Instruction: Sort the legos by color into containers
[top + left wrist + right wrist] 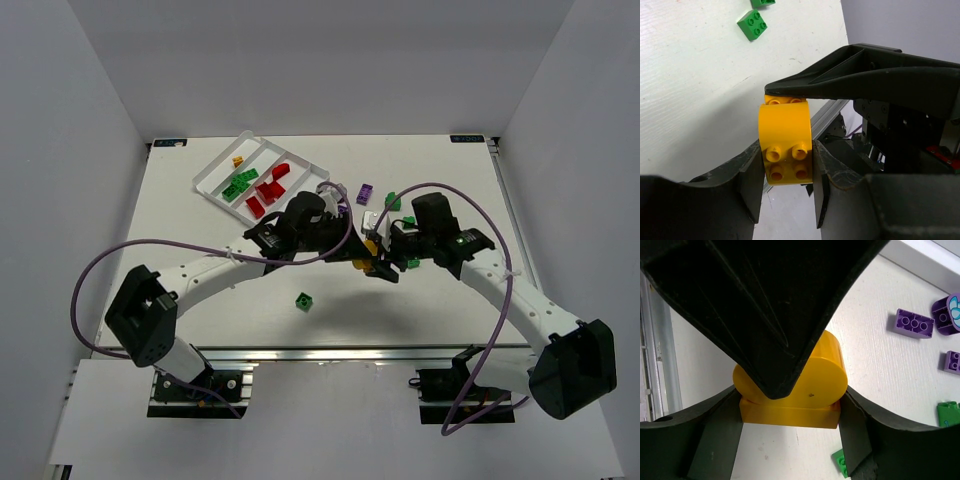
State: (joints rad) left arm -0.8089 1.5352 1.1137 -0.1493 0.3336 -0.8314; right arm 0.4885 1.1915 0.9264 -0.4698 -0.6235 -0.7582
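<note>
A yellow lego (370, 250), round-topped on a square studded base, hangs above the table's middle between both arms. My left gripper (787, 150) is shut on the yellow lego (785, 130), with a pad against each side. My right gripper (790, 410) is shut on the base of the same lego (815, 385), and one of my left gripper's fingers (865, 80) lies across the lego's top. The white tray (205, 185) at the back left holds red legos (270, 187), green legos (240, 185) and a small yellow one (238, 159) in separate containers.
Loose legos lie on the table: a green one (303, 301) near the front, a purple one (365, 193) and a green one (393, 201) behind the grippers. Purple legos (912, 323) and green ones (949, 413) show in the right wrist view.
</note>
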